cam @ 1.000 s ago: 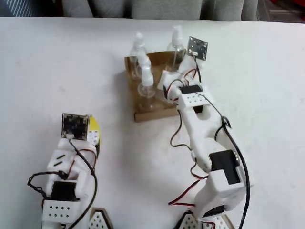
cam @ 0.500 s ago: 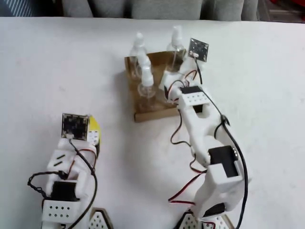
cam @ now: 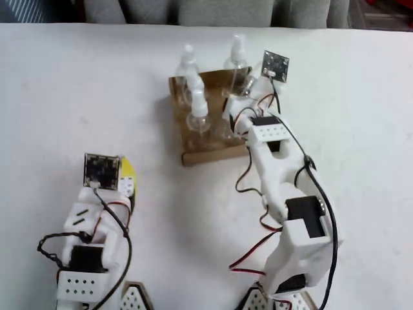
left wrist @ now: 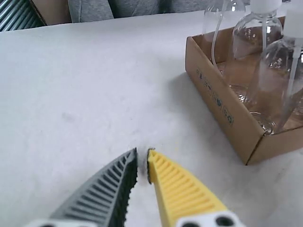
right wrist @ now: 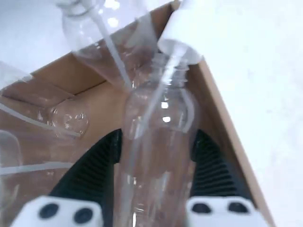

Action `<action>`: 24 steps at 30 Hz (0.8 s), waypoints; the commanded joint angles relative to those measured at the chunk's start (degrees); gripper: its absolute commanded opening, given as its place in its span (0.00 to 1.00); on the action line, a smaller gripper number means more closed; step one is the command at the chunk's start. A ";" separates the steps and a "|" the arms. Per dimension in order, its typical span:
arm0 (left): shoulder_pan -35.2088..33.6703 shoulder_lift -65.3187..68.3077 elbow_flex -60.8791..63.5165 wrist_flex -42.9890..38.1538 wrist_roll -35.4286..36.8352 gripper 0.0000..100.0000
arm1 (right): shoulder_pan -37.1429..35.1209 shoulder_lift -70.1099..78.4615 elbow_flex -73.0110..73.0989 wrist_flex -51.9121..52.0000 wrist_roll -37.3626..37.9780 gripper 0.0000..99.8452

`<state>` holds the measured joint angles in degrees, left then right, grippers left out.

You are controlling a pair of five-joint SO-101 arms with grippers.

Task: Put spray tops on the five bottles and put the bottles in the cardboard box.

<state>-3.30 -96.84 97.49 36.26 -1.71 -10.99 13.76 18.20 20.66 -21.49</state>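
The cardboard box (cam: 193, 157) lies in the middle of the table with several clear bottles standing in it, each with a white spray top (cam: 188, 57). My right gripper (cam: 237, 110) hangs over the box's right side. In the right wrist view it (right wrist: 157, 137) is shut on a clear bottle (right wrist: 158, 113) with a white spray top (right wrist: 182, 35), held just above the box floor (right wrist: 90, 97) beside the box wall (right wrist: 222, 120). My left gripper (left wrist: 142, 163) rests shut and holding nothing near the table's front left (cam: 127, 173), well away from the box (left wrist: 222, 111).
White tabletop (cam: 97, 84) spreads to the left and right of the box. Grey chair backs (cam: 219, 10) line the far edge. Red and black cables (cam: 248, 187) hang along the right arm. One other bottle stands close behind the held one.
The right arm has shifted slightly to the right and farther back over the box with the bottle in its grip. The left arm has stayed still.
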 commanded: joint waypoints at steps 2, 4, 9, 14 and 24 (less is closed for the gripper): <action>-0.57 -0.31 -0.18 -1.76 -0.62 0.06 | 1.98 -0.75 -2.64 -1.71 1.05 0.03; -0.57 -0.31 -0.18 -1.76 -0.62 0.06 | 1.98 -1.01 -2.55 -1.63 1.05 0.02; -0.57 -0.31 -0.18 -1.76 -0.62 0.06 | 2.15 -1.01 -2.55 -1.27 1.14 0.02; -0.57 -0.31 -0.18 -1.76 -0.62 0.06 | 3.91 -1.10 -2.55 -1.27 1.14 0.02; -0.57 -0.31 -0.18 -1.76 -0.62 0.06 | 4.44 -4.70 0.26 -1.36 1.49 0.02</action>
<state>-3.30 -96.84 97.49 36.26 -1.71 -8.62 13.67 18.37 20.13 -20.79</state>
